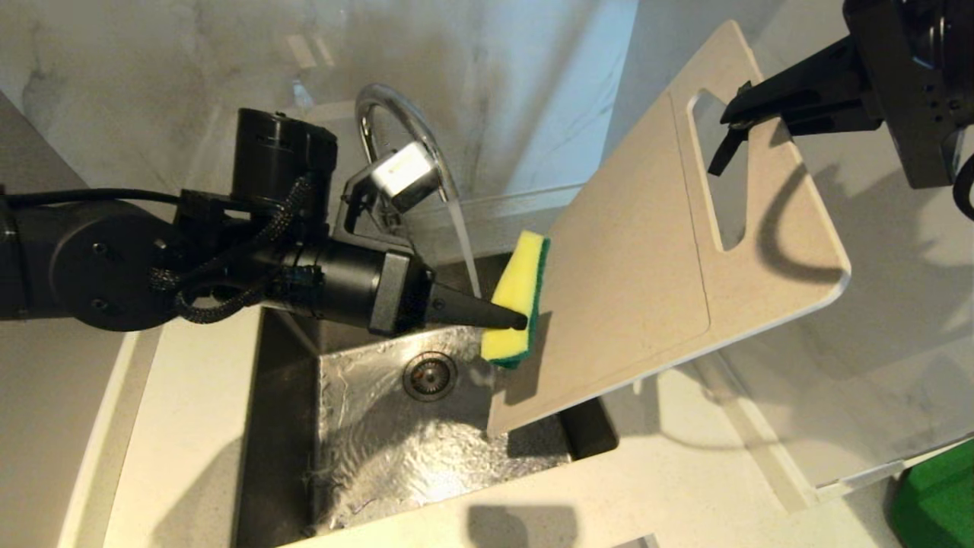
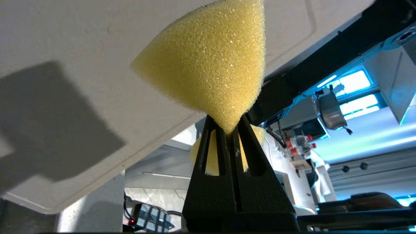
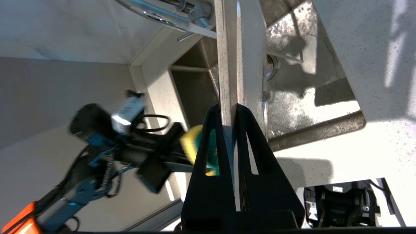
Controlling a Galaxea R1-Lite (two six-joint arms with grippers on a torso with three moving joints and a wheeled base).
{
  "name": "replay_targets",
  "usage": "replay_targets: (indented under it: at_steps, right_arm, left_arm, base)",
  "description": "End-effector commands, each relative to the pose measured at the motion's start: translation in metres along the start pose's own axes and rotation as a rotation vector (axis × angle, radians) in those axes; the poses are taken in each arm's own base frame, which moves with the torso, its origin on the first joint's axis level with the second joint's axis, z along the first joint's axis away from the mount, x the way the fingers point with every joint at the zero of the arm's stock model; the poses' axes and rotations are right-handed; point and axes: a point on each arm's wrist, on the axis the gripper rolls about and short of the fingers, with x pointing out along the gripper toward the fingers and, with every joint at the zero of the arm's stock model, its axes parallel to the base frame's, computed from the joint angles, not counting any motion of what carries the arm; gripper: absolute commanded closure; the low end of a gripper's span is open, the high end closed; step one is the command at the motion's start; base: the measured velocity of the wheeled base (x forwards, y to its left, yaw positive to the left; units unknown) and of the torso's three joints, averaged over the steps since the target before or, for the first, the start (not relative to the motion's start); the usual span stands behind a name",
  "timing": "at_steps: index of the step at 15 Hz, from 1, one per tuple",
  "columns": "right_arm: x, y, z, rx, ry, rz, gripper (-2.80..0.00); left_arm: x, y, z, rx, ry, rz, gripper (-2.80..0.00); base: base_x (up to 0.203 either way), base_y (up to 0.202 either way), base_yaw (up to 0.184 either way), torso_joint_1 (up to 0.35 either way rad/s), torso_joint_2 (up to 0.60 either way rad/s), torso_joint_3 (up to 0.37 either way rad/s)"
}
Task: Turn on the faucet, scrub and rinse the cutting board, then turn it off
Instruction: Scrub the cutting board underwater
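The cream cutting board [image 1: 639,289] hangs tilted over the sink, its lower corner dipping into the basin. My right gripper [image 1: 734,122] is shut on the board's upper edge beside the slot handle; in the right wrist view the board's edge [image 3: 229,48] runs up from between the closed fingers of that gripper [image 3: 229,109]. My left gripper [image 1: 519,320] is shut on a yellow-green sponge [image 1: 519,293] whose green side faces the board's left part, just off it. The left wrist view shows the sponge [image 2: 211,65] pinched at the left gripper [image 2: 229,130] in front of the board's face. Water streams from the chrome faucet [image 1: 396,114].
The steel sink [image 1: 289,426] has a round drain [image 1: 430,375] and a wet floor. Pale countertop [image 1: 190,426] surrounds it, with a marble wall behind. A green object [image 1: 936,502] sits at the counter's near right corner.
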Motion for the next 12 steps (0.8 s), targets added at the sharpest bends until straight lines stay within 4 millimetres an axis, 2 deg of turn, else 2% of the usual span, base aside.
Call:
replay_targets:
  at_steps: [1,7,12]
  right_arm:
    - [-0.002,0.000,0.000,0.004,-0.001,0.001,0.00]
    - [-0.005,0.002,0.001,0.028,-0.015,0.015,0.00]
    - [-0.009,0.002,0.001,0.028,-0.020,0.022,0.00]
  left_arm:
    - [0.017,0.016,-0.006,-0.030,0.029,-0.011,0.00]
    - [0.040,0.040,-0.021,-0.093,0.081,-0.007,0.00]
    - [0.039,0.044,-0.036,-0.178,0.136,0.011,0.00]
  base:
    - [0.000,0.000,0.000,0.000,0.00,0.000]
    - [0.000,0.000,0.000,0.000,0.00,0.000]
    - [0.000,0.000,0.000,0.000,0.00,0.000]
